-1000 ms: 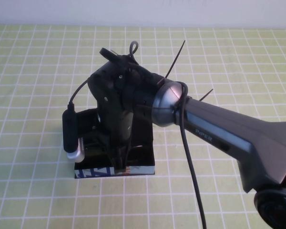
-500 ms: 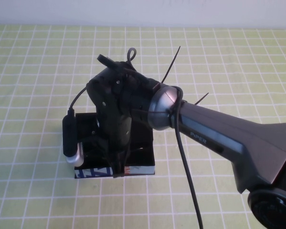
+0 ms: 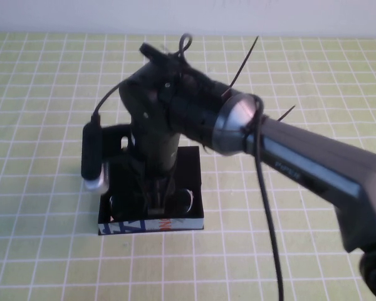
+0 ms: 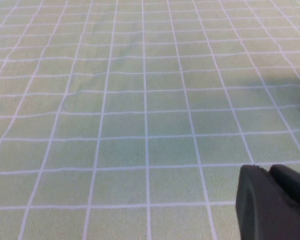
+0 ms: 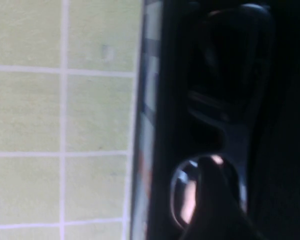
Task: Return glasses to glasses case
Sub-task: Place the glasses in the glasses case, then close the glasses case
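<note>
— So, from the high camera?
— Right end effector (image 3: 155,204) points down into the open glasses case (image 3: 191,182) on the green checked worktop (image 3: 313,75); its jaws look parted, clamping nothing. The glasses (image 3: 187,200) lie inside the case.
— Left wrist camera?
— Only the left end effector (image 4: 272,202), above bare worktop; I cannot tell its state.
— Right wrist camera?
— Glasses (image 5: 225,115) resting in the case (image 5: 162,75), a dark fingertip (image 5: 215,200) over one lens.
</note>
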You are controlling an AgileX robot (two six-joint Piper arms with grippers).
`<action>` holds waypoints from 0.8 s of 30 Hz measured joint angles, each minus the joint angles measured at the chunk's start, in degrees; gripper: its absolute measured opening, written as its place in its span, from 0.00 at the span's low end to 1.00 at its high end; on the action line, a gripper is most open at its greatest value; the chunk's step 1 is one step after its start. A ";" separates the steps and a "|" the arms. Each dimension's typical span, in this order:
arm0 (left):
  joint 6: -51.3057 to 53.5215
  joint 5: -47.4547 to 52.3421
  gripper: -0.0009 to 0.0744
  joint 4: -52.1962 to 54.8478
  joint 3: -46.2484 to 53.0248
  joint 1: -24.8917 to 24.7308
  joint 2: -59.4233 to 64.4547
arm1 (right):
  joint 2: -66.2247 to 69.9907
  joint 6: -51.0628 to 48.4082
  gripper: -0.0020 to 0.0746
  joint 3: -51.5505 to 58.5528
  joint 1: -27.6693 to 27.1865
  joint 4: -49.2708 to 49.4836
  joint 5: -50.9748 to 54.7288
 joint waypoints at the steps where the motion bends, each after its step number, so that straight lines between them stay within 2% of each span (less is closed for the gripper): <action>1: 0.00 0.00 0.01 0.00 0.00 0.00 0.00 | -0.78 1.54 0.44 0.00 -0.13 -0.92 0.00; 4: 0.00 0.00 0.01 0.00 0.00 0.00 0.00 | -3.04 6.24 0.37 0.00 -0.39 -4.71 0.11; 6: 0.00 0.00 0.01 0.00 0.00 0.00 0.00 | -4.17 7.83 0.29 0.00 -0.79 -6.33 0.24; 9: 0.00 0.00 0.01 0.00 0.00 0.00 0.00 | -5.69 8.75 0.12 0.00 -2.16 -6.18 0.34; 11: 0.00 0.00 0.01 0.00 0.00 0.00 0.00 | -6.28 8.84 0.06 0.00 -3.37 -4.65 0.34; 16: 0.00 0.00 0.01 0.00 0.00 0.00 0.00 | -7.65 8.88 0.02 0.00 -7.93 2.36 0.58; 24: 0.00 0.00 0.01 0.00 0.00 0.00 0.00 | -7.94 8.98 0.01 -0.14 -17.18 21.55 0.79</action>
